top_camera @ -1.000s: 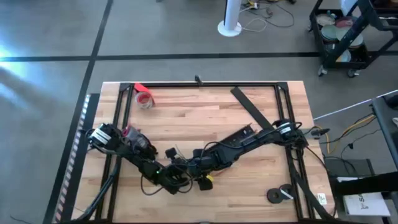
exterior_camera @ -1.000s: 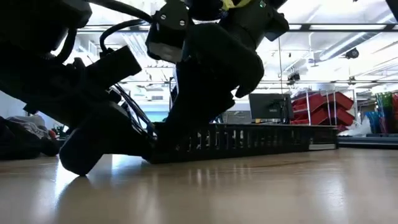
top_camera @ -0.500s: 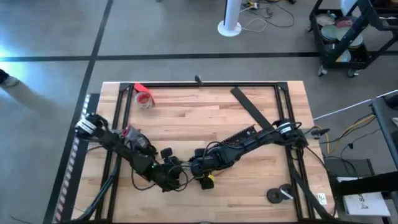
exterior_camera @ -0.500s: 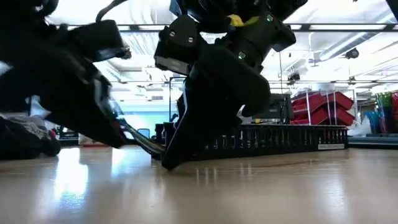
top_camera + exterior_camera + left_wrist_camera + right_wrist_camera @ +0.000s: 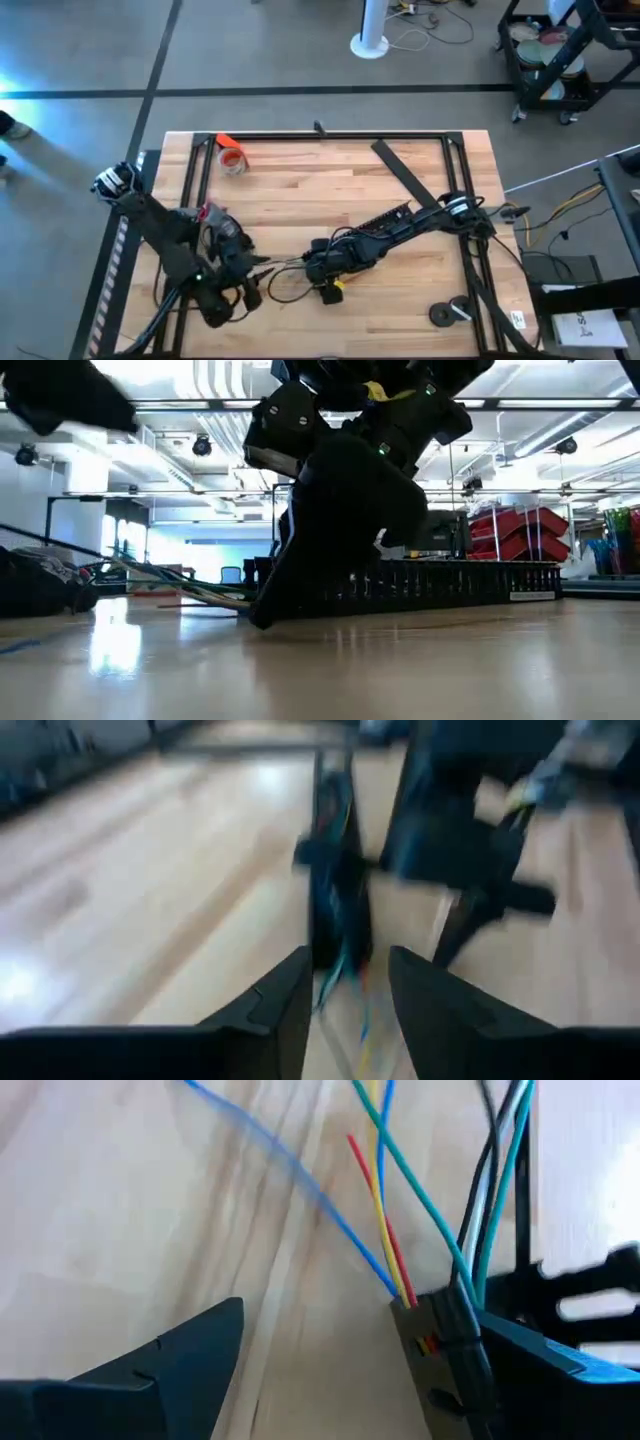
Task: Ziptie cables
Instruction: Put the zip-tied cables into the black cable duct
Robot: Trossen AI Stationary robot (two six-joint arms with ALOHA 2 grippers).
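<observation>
At the near edge of the table (image 5: 300,200), your left pincer (image 5: 245,285) sits high over the wood, its fingers (image 5: 290,1005) a little apart with nothing clearly between them, so take it as open. Just beyond it the cables (image 5: 285,265) stretch in a thin line across to the right pincer (image 5: 315,272), which is at mid-table and close above the board. In the right wrist view a bunch of coloured wires (image 5: 400,1230), blue, green, red and yellow, runs into a dark block beside one finger, but you cannot tell from this whether that pincer is clamped on them or only beside them. You cannot pick out the ziptie with certainty here.

Expect the cables to be light and limp: they will sag, splay and slide on the smooth wood, so take hold near the bundled end, not out on the loose tails. A thin plastic tie would be springy and slick; pinch it near one tip.

Farther off, a black strip (image 5: 400,175) lies diagonally near the right arm, and a red tape roll (image 5: 231,160) sits by the far left corner. A dark frame (image 5: 330,135) rims the table. The open wood lies in the middle and far half.
</observation>
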